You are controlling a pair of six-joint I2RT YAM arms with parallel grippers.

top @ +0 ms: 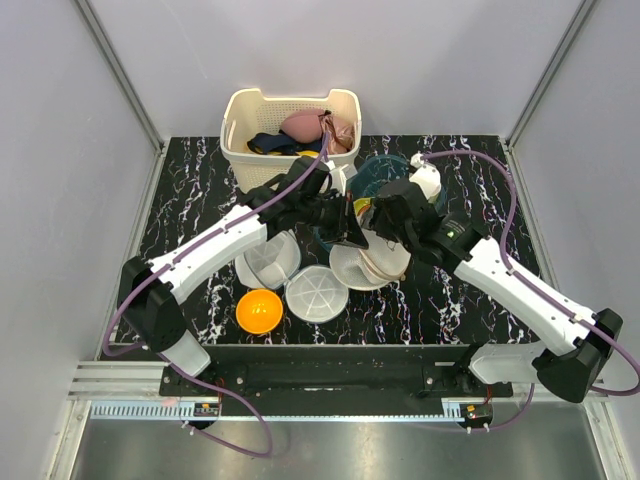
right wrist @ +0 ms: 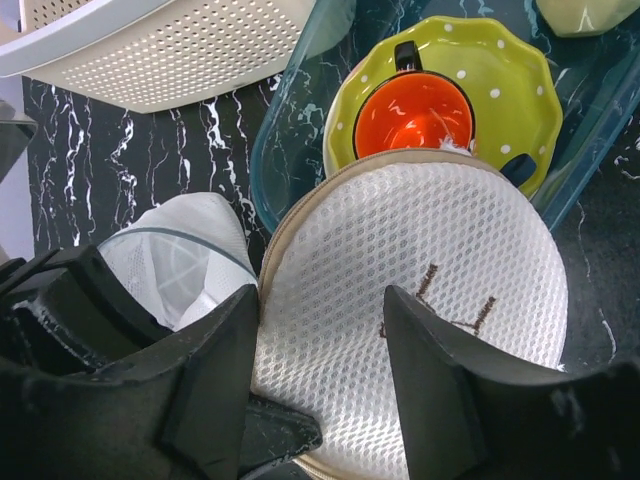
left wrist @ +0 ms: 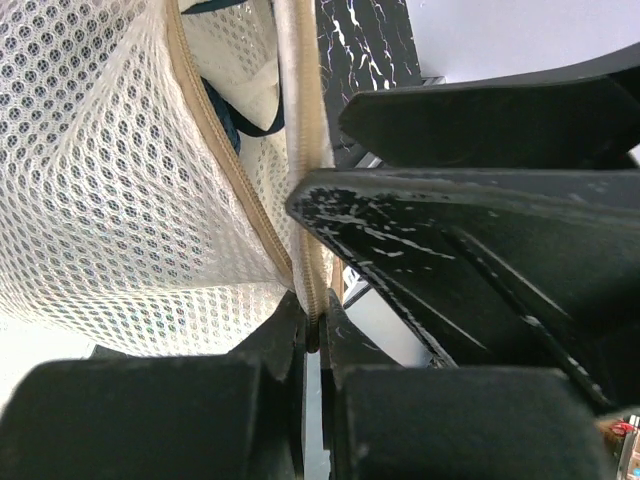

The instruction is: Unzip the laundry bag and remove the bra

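– Starting nearest the arm bases: orange bowl (top: 259, 310) on the black marbled table (top: 420, 310), then two white ribbed dishes (top: 317, 292) just beyond, side by side.
– And the left gripper (left wrist: 312, 335)?
– Clamped tight on the beige zip edge of the laundry bag (left wrist: 110, 200), with the tape pinched flat between the fingers.
– Lying where, that bag?
– Mid-table, just past the dishes and under both wrists, cream mesh dome up, dark logo (right wrist: 430, 280) showing. Parted along the zip beside the left fingers.
– Any sign of the bra (left wrist: 238, 118)?
– Only a thin dark strap inside the gap between the two halves. Otherwise hidden by the mesh.
– Right gripper (right wrist: 320, 300)?
– Spread well apart above the near part of the dome, mesh showing between the fingers. Holding nothing. Touching the mesh or not, impossible to tell.
– Farther back?
– Clear teal tray (right wrist: 290, 130) just behind the bag, holding a green dotted plate (right wrist: 500, 60) with an orange cup (right wrist: 415, 115) on it. Last, a cream perforated basket (top: 255, 172) at the far edge, with a pink bra (top: 305, 125) and dark blue fabric (top: 268, 143) inside.
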